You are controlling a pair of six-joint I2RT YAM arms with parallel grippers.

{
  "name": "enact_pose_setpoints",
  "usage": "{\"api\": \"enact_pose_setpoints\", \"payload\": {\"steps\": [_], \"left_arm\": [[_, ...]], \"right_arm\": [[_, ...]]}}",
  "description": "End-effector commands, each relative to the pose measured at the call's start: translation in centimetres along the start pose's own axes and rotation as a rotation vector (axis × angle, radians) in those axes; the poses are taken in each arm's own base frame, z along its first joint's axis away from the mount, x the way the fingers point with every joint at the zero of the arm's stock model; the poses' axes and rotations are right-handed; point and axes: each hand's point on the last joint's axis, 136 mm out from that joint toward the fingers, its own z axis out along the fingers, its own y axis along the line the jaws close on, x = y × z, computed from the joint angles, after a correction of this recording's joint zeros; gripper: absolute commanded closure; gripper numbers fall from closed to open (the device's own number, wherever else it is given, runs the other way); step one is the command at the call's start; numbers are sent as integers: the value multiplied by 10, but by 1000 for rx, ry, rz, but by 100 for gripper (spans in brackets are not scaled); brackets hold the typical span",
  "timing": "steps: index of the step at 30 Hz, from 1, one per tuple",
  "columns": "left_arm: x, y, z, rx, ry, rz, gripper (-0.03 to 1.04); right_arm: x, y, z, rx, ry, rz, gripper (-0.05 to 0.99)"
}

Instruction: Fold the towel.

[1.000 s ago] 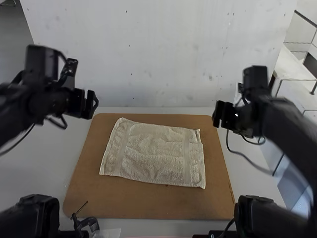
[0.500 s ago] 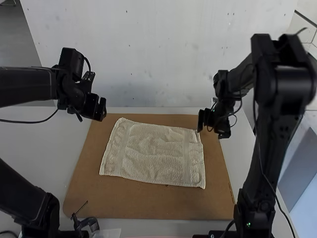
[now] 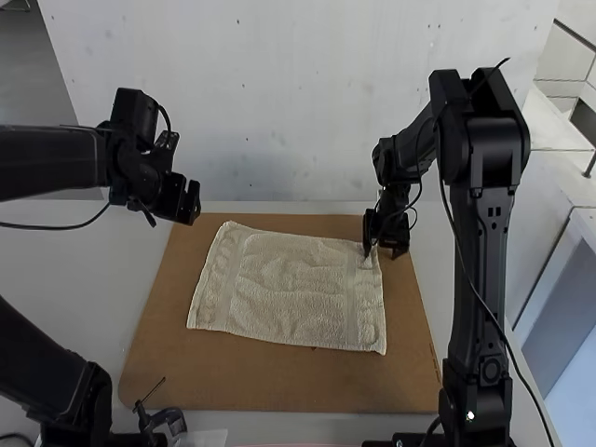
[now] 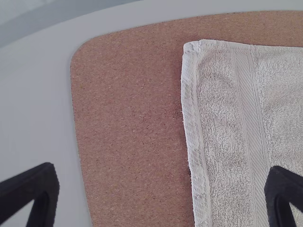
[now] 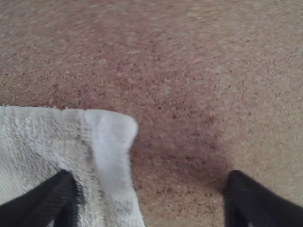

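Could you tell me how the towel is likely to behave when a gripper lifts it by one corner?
The towel will probably droop and fold rather than stay flat, since its surface already ripples softly. Its looped, fuzzy weave looks unlikely to slip, and it seems thin enough to be fairly light.

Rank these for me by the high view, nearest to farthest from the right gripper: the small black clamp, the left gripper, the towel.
1. Towel: its far right corner is at the right gripper.
2. Left gripper: across the board, off the towel's far left corner.
3. Small black clamp: at the board's near left.
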Motion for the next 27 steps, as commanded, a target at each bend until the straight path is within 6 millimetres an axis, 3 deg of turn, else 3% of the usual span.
{"api": "enact_pose_setpoints", "payload": {"steps": [1, 4, 5, 17, 22, 27], "left_arm": [[-16, 1, 8, -8, -6, 10, 4], [-15, 0, 23, -3, 26, 13, 4], [-14, 0, 30, -2, 40, 13, 4], [-32, -26, 131, 26, 179, 53, 4], [-30, -38, 171, 29, 218, 73, 4], [-24, -35, 199, 10, 262, 77, 5]], "right_arm": [[17, 11, 28, 22, 62, -42, 64], [22, 11, 27, 48, 76, -61, 89], [23, 12, 27, 50, 78, -65, 92], [32, 6, 22, 53, 95, -58, 92], [33, 3, 18, 53, 93, -56, 92], [35, 2, 14, 50, 90, -58, 92]]}}
